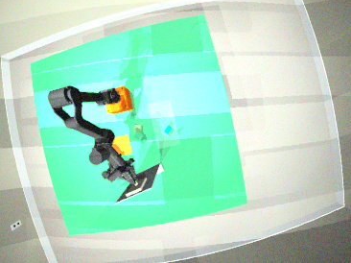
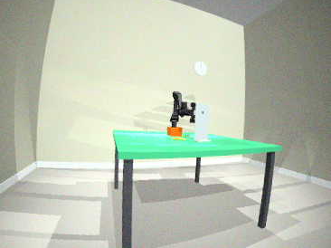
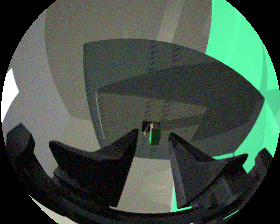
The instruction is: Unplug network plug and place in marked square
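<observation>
The upright panel [image 1: 152,177] [image 2: 202,128] [image 3: 120,65] stands near one side of the table, its shaded face towards my gripper. The small green plug [image 3: 155,136] sits at the dark socket [image 3: 145,125] near the top of that face. The tab is too small to make out. My gripper [image 1: 132,179] [image 2: 193,113] [image 3: 153,134] is partly open, with nothing held. It points at the panel from close by, with the plug just beyond and between the fingertips in the wrist view. The yellow square [image 1: 124,145] lies flat on the table, partly under the arm in the top view.
An orange box [image 1: 124,107] [image 2: 174,131] is at the arm's base. A small pale block [image 1: 138,128] lies near the yellow square. A small cyan piece [image 1: 169,130] lies farther off, on a pale patch of the green table [image 1: 192,173] [image 2: 149,150].
</observation>
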Motion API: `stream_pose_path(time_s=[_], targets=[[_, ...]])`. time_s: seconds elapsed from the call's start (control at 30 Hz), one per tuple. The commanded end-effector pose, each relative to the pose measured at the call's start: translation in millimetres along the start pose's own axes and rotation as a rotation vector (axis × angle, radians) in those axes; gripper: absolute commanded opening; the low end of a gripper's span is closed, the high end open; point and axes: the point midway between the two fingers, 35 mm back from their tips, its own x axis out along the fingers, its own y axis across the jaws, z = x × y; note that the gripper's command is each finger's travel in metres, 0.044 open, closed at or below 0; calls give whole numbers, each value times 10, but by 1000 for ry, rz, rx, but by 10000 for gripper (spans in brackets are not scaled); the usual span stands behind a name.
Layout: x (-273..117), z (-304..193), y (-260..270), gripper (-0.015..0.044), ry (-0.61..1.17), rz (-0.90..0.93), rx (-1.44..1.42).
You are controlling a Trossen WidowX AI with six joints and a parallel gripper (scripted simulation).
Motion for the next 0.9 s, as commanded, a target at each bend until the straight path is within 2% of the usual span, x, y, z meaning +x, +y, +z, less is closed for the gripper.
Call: stream_pose_path(time_s=[0.0,0.7,0.87], targets=[[33,20,8,143,-5,2,2],[33,20,8,3,-5,2,2],[29,19,8,0,-5,2,2]])
